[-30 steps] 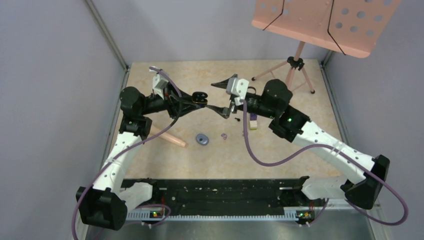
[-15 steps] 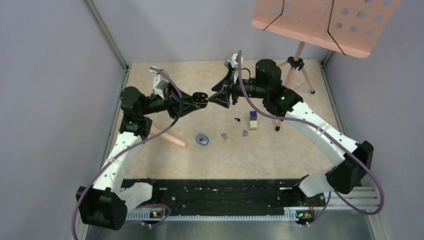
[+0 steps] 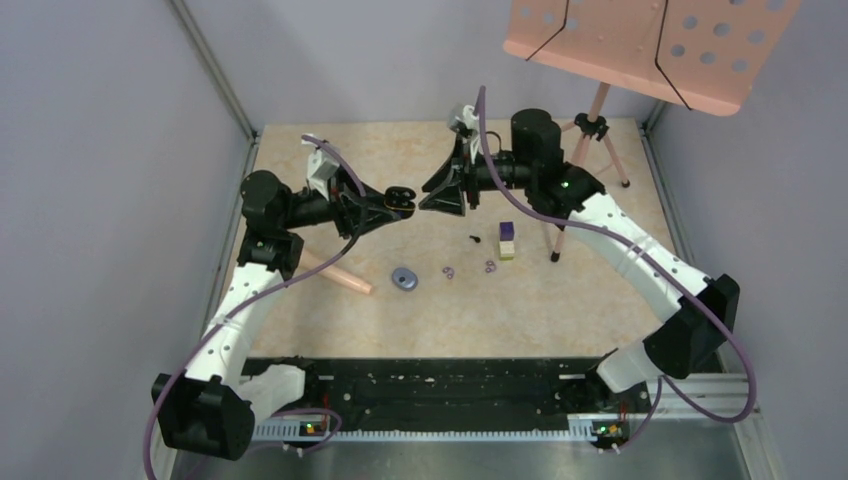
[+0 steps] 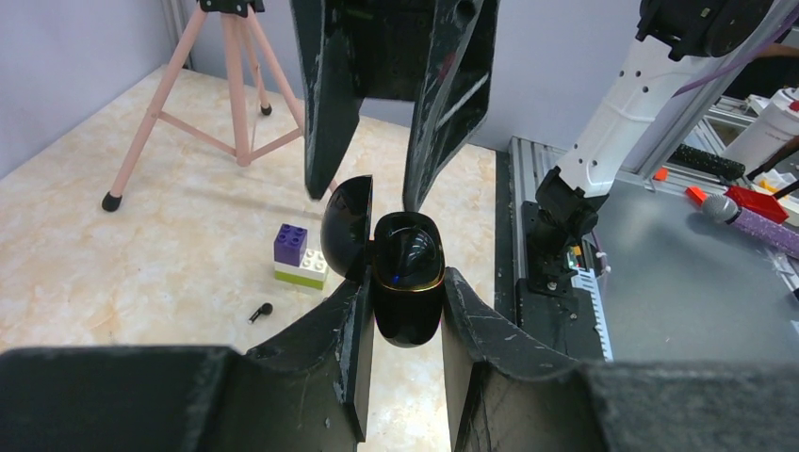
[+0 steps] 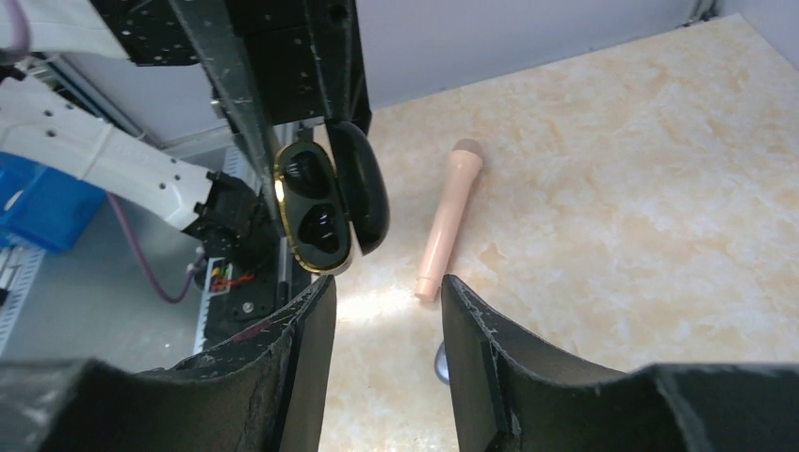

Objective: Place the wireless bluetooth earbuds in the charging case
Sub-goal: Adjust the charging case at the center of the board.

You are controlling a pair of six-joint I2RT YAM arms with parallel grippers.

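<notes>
My left gripper (image 3: pixel 398 200) is shut on the black charging case (image 4: pixel 407 282) and holds it above the table with its lid (image 4: pixel 346 226) open. The case also shows in the right wrist view (image 5: pixel 316 207); its two wells look dark and I cannot tell what is in them. My right gripper (image 3: pixel 432 198) is open and empty, its tips just right of the case (image 3: pixel 402 194). One black earbud (image 3: pixel 472 238) lies on the table left of the purple-and-yellow block (image 3: pixel 507 240). Two pale purple ring-like buds (image 3: pixel 449 272) (image 3: pixel 490 266) lie nearer. A second black bud is not in view.
A grey disc (image 3: pixel 405 278) and a pink stick (image 3: pixel 335 272) lie on the table under my left arm. A pink music stand with its tripod (image 3: pixel 590 130) is at the back right. Grey walls close in the left and right sides.
My right gripper moved down and slightly sideways near the open case, and partly closed. My left gripper kept the case still.
</notes>
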